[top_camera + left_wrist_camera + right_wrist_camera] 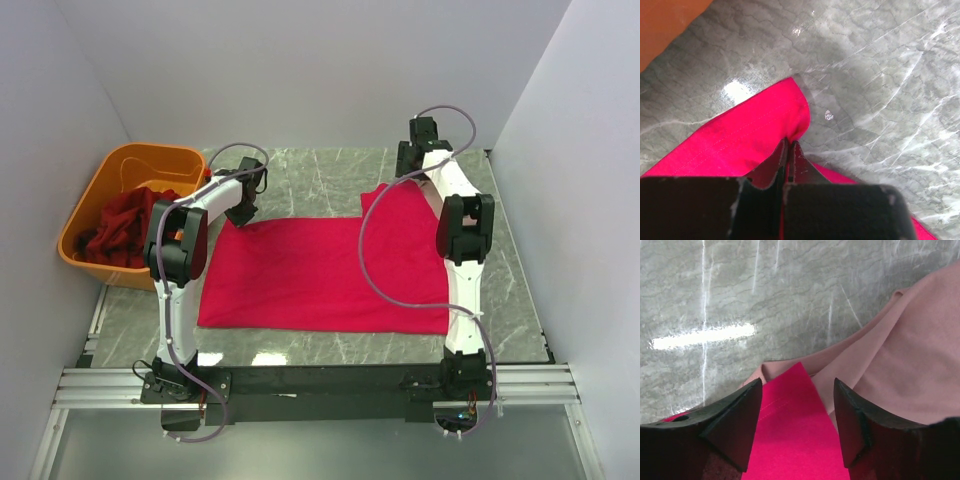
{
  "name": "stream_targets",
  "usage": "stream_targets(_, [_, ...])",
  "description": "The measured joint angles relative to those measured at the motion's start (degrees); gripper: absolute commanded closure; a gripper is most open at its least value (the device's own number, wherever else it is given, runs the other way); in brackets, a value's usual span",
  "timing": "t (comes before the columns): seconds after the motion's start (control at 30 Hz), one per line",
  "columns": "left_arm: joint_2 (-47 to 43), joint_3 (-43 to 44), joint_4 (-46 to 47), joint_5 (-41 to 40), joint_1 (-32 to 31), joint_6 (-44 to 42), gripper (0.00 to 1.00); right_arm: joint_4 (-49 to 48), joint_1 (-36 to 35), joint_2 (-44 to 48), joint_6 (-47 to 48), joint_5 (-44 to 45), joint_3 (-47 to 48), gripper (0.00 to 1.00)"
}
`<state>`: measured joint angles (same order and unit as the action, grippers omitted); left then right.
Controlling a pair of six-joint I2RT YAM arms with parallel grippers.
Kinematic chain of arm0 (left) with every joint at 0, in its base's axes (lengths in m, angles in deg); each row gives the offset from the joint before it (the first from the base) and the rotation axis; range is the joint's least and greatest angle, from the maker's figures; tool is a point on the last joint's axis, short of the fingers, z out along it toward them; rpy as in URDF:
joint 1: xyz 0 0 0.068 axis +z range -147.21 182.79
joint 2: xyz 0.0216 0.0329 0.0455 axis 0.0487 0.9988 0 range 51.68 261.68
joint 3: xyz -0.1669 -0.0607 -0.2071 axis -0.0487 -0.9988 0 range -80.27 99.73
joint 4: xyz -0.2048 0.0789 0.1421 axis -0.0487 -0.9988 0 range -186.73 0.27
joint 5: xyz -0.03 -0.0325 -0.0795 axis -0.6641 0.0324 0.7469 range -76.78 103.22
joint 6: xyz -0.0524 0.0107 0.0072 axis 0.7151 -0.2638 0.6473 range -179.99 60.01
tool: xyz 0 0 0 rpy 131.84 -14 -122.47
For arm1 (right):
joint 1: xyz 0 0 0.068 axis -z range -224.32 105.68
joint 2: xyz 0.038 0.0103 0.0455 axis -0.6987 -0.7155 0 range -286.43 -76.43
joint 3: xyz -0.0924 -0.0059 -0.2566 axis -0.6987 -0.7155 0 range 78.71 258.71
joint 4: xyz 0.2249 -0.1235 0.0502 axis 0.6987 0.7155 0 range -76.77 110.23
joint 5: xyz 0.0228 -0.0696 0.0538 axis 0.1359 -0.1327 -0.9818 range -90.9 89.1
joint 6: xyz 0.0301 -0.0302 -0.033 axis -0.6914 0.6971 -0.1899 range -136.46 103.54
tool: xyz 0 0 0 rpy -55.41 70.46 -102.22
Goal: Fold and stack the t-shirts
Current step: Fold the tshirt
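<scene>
On grey marble bench [330,170], spread flat for folding: bright crimson-pink cloth t-shirt [320,275]. In orange plastic tub [125,168], heaped to wait: dark maroon-red shirts [120,230]. Beneath the far right corner, pale salmon-pink shirt [910,365]. Far left corner clamped tight in left end effector [789,150]. Far right corner straddled, not gripped, by wide-open right end effector [797,385], probably for a matched lift.
</scene>
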<state>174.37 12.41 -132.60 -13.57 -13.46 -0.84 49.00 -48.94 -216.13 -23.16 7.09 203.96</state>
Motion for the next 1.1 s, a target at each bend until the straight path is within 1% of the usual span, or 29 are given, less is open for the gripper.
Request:
stream_targets(0.23, [-0.09,0.00,-0.11,0.00,0.00,0.02,0.99,0.98,0.55,0.00,0.00,-1.62,-0.02,0.40])
stream_targets(0.33, [-0.44,-0.55,-0.02,0.04,0.00,0.02,0.99,1.29,0.55,0.00,0.00,-1.95,-0.52,0.45])
stream_targets(0.4, [-0.63,-0.85,-0.07,0.20,0.00,0.02,0.99,1.27,0.55,0.04,-0.02,-2.78,-1.53,0.46])
stream_targets(0.43, [-0.66,-0.85,-0.09,0.20,0.00,0.02,0.99,1.20,0.55,0.09,-0.04,-3.21,-2.21,0.48])
stream_targets(0.5, [-0.68,-0.85,-0.11,0.22,0.00,0.04,0.99,1.27,0.55,0.09,-0.09,-3.78,-3.30,0.50])
stream_targets(0.57, [-0.70,-0.85,-0.11,0.22,0.00,0.04,0.99,1.55,0.55,0.09,-0.31,-4.33,-3.89,0.57])
stream_targets(0.6, [-0.72,-0.92,-0.07,0.24,0.00,0.04,0.99,1.60,0.55,0.11,-0.42,-4.55,-3.91,0.59])
stream_targets(0.63, [-0.85,-1.07,-0.02,0.24,0.00,0.04,0.99,1.53,0.55,0.35,-0.66,-4.63,-4.00,0.68])
stream_targets(0.7, [-1.07,-1.44,0.00,0.42,0.00,0.04,0.99,1.42,0.55,1.27,-1.03,-4.94,-5.01,0.76])
stream_targets(0.73, [-1.22,-1.62,-0.02,0.44,0.00,0.07,0.99,1.38,0.55,1.75,-1.14,-5.18,-5.38,0.85])
stream_targets(0.8, [-1.53,-2.10,0.07,0.46,-0.02,0.09,0.99,1.49,0.55,2.64,-1.42,-5.60,-5.75,0.87])
stream_targets(0.83, [-1.73,-2.36,0.13,0.46,-0.02,0.09,0.99,1.51,0.55,3.06,-1.53,-5.70,-5.77,0.92])
stream_targets(0.9, [-2.01,-2.75,0.11,0.50,-0.02,0.11,0.99,1.51,0.55,4.00,-1.55,-5.73,-5.92,0.98])
stream_targets(0.97, [-2.16,-3.02,0.17,0.61,-0.02,0.13,0.99,1.46,0.55,5.11,-1.77,-5.66,-6.45,0.99])
stream_targets(1.0, [-2.23,-3.10,0.17,0.63,-0.02,0.11,0.99,1.49,0.55,5.79,-1.77,-5.62,-6.80,0.97])
stream_targets(1.03, [-2.23,-3.10,0.15,0.66,-0.02,0.09,0.99,1.46,0.55,6.14,-1.77,-5.60,-6.97,0.92])
stream_targets(1.1, [-2.25,-3.10,0.17,0.66,-0.04,0.09,0.99,1.31,0.55,6.88,-1.75,-5.64,-7.61,0.87])
